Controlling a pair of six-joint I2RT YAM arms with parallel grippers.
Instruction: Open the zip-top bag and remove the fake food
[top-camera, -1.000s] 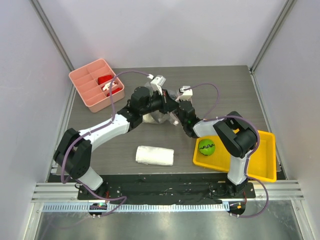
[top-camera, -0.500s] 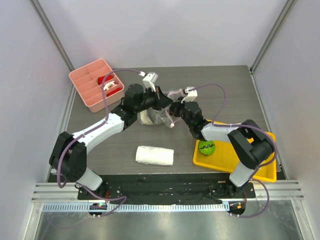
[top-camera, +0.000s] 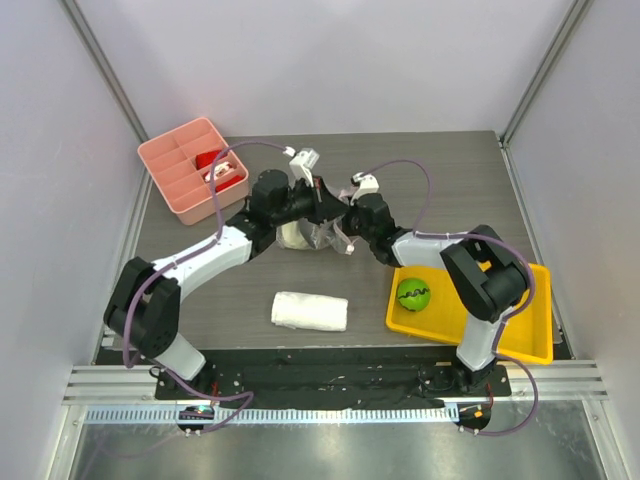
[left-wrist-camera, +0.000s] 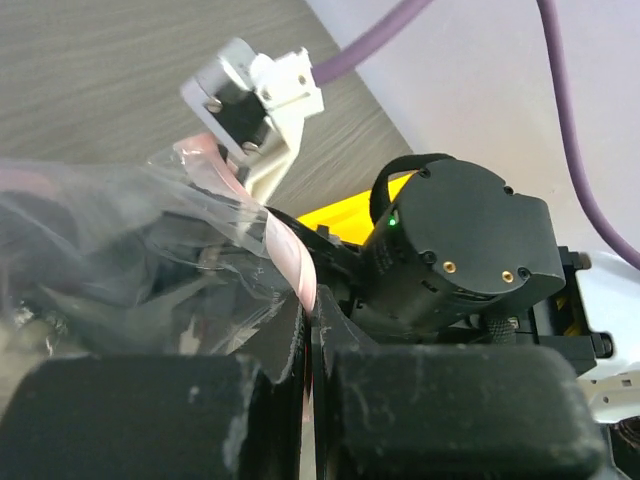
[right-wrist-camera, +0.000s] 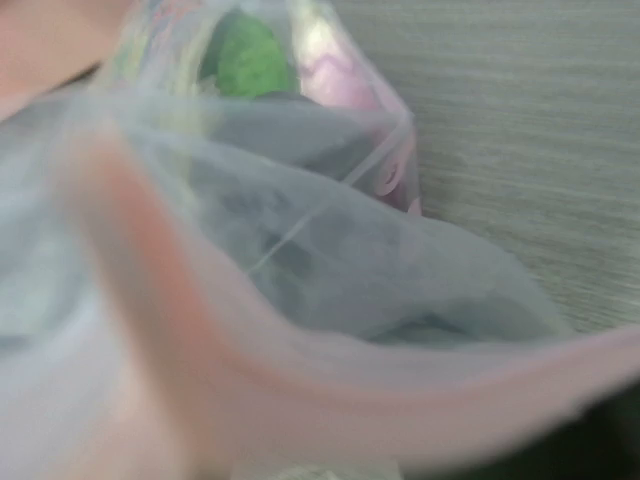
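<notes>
The zip-top bag (top-camera: 305, 235) lies at mid-table between both grippers. My left gripper (top-camera: 322, 210) is shut on its pink zip strip (left-wrist-camera: 288, 258), jaws pressed together (left-wrist-camera: 308, 335). My right gripper (top-camera: 347, 226) is at the bag's open mouth; its fingers are hidden. The right wrist view is filled by the blurred bag (right-wrist-camera: 330, 280), its pink strip across the front, with a green piece (right-wrist-camera: 245, 58) and a dark shape (right-wrist-camera: 300, 240) inside. The green striped ball (top-camera: 412, 294) sits in the yellow tray (top-camera: 520, 320).
A white folded towel (top-camera: 310, 311) lies near the front centre. A pink divided box (top-camera: 175, 175) with red-white items stands at the back left. The right arm's wrist (left-wrist-camera: 460, 250) is close in front of my left gripper.
My right gripper has shifted slightly toward the front, still close to the bag's mouth and my left gripper. My left gripper has stayed shut on the zip strip. The green ball has not moved.
</notes>
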